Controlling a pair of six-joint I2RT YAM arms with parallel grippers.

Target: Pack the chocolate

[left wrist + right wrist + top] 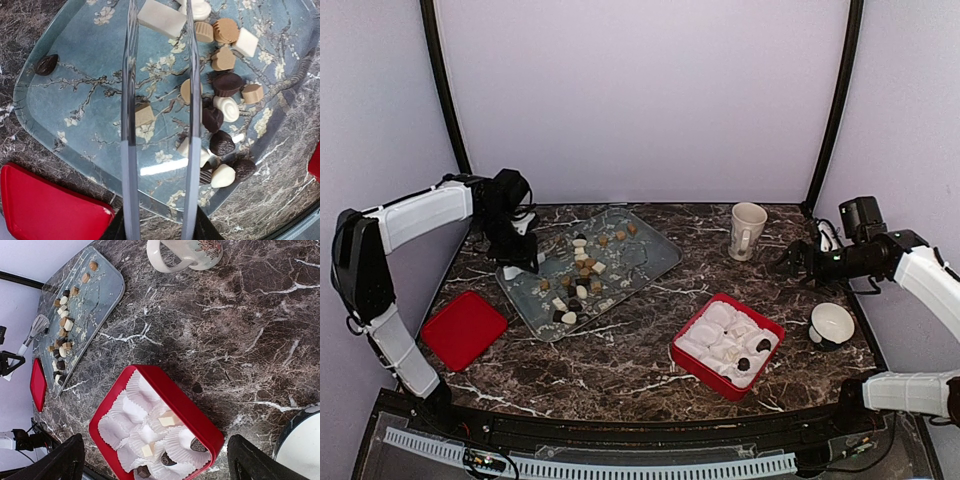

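Note:
The chocolate (582,270) lies as many small dark, tan and cream pieces on a blue-grey flowered tray (655,250). My left gripper (517,250) is over the tray's left end, shut on metal tongs (129,125). The tongs' two blades stand apart above the tray (75,100), with a tan chocolate (144,114) between them. A red box (728,345) lined with white paper cups holds several chocolates (170,421). My right gripper (790,262) is open and empty, up by the mug. In the right wrist view its fingers (65,460) frame the red box (185,405).
A red lid (463,328) lies at the front left, beside the tray. A white mug (748,230) stands at the back right. A white bowl (832,323) sits right of the red box. One dark chocolate (46,64) lies alone near the tray's corner.

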